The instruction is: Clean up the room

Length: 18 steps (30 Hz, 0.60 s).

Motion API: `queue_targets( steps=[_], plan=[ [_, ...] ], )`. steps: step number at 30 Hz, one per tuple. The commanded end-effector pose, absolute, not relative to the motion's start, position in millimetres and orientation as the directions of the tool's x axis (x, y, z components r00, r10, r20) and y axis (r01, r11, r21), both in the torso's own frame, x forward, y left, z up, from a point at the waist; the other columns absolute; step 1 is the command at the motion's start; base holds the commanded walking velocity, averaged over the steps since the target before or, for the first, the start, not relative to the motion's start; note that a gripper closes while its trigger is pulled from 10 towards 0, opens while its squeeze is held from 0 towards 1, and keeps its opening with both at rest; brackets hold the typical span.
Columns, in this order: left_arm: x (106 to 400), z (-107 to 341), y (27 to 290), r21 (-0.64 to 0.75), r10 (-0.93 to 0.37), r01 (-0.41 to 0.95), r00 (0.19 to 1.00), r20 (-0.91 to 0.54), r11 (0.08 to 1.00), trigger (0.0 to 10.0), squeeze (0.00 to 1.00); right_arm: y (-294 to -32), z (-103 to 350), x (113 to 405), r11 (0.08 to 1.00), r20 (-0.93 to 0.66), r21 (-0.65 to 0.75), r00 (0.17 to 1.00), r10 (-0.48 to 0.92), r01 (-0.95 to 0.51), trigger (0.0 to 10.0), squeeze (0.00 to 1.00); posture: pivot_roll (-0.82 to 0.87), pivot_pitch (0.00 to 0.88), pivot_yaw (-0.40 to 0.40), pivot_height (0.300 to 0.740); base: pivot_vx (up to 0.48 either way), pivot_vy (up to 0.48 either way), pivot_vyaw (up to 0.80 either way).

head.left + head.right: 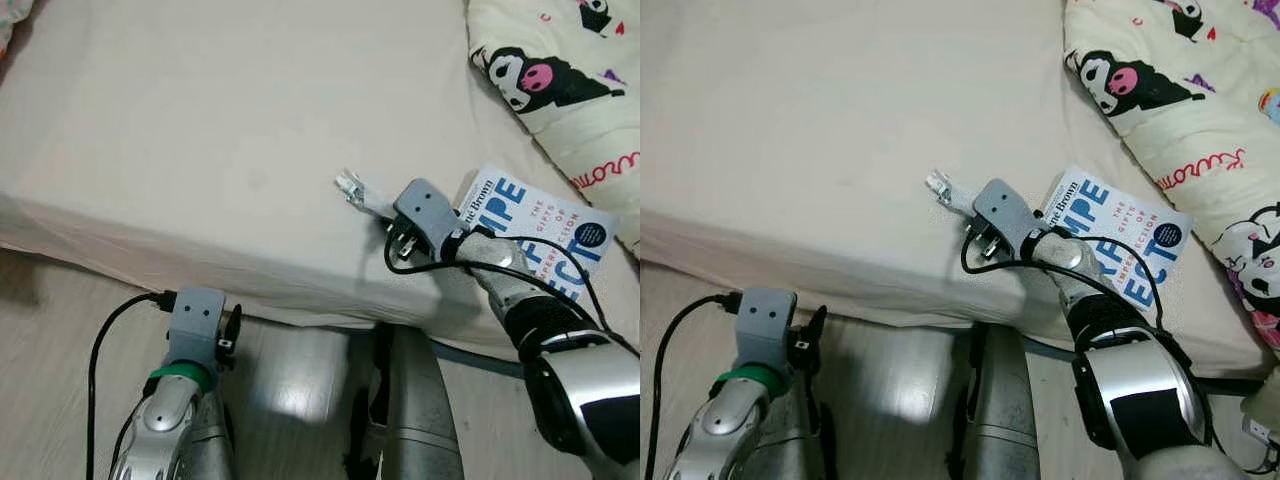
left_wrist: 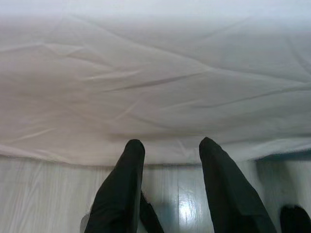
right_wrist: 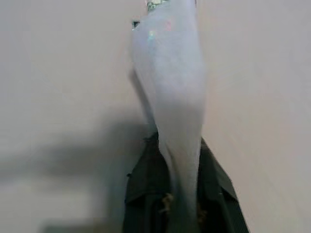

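- I am looking down at a bed (image 1: 200, 150) with a pale sheet and a pale wood floor (image 1: 60, 330) in front of it. A cartoon-print quilt (image 1: 560, 70) is bunched at the far right.
- My right gripper (image 1: 372, 203) is out over the sheet near the bed's front edge, clenched on a wrapper (image 1: 352, 187), a small thin translucent scrap with a silvery end.
- In the right wrist view the wrapper (image 3: 170, 97) sticks out past the fingers, pinched at its near end.
- I judge it very light, limp and a bit slick. A firm pinch well in from the edge should keep it from slipping, and quick swings could flip it loose.
- A blue and white book (image 1: 545, 235) lies on the sheet just beside my right wrist. It looks stiff and heavier, best taken by an edge.
- My left gripper (image 2: 167, 155) hangs low over the floor by the bed's side, fingers spread and holding nothing.
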<state>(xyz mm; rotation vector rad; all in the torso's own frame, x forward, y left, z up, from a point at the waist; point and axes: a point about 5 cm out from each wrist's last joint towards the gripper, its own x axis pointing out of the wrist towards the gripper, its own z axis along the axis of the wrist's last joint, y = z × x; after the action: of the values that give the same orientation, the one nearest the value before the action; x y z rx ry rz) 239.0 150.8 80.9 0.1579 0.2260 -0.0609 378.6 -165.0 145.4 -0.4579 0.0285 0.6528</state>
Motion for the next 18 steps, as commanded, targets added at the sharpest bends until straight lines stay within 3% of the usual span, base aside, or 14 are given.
queue_targets(
  steps=[1, 6, 11, 12, 18],
  plan=[
    [235.0, 72.6, 147.2, 0.146, -0.051, 0.091, 0.966, -0.255, 0.985, 10.0, 0.0, -167.4, 140.5, 375.4, 0.721, -0.151, -0.351, 0.796, 0.586, -0.597, 0.0, 0.0, 0.17, 0.228, -0.072, 0.501, 0.0, 0.0, 0.0],
    [256.8, 77.3, 130.7, 0.129, -0.089, 0.118, 0.974, -0.21, 0.985, 10.0, 0.0, -157.6, 157.0, 373.1, 0.799, 0.113, -0.176, 0.795, 0.596, -0.575, 0.0, 0.0, 0.11, 0.162, -0.076, 0.501, 0.0, 0.0, 0.0],
    [267.3, 89.1, 126.4, 0.133, -0.101, 0.122, 0.983, -0.154, 0.984, 10.0, 0.0, -151.9, 159.5, 364.6, 0.837, 0.23, -0.103, 0.806, 0.546, -0.538, 0.0, 0.0, 0.08, 0.118, -0.073, 0.501, 0.0, 0.0, 0.0],
    [272.1, 97.3, 126.3, 0.128, -0.098, 0.113, 0.988, -0.119, 0.985, 10.0, 0.0, -150.8, 156.4, 357.5, 0.857, 0.262, -0.061, 0.821, 0.508, -0.511, 10.0, 0.0, 0.06, 0.1, -0.071, 0.501, 0.0, 0.0, 0.0],
    [278.8, 128.5, 144.0, 0.127, -0.038, 0.036, 0.999, 0.013, 0.991, 10.0, 0.0, -156.5, 118.2, 317.6, 0.939, 0.237, 0.096, 0.923, 0.302, -0.331, 10.0, 0.0, 0.03, 0.043, -0.062, 0.501, 0.0, 0.0, 0.0]
  ],
)
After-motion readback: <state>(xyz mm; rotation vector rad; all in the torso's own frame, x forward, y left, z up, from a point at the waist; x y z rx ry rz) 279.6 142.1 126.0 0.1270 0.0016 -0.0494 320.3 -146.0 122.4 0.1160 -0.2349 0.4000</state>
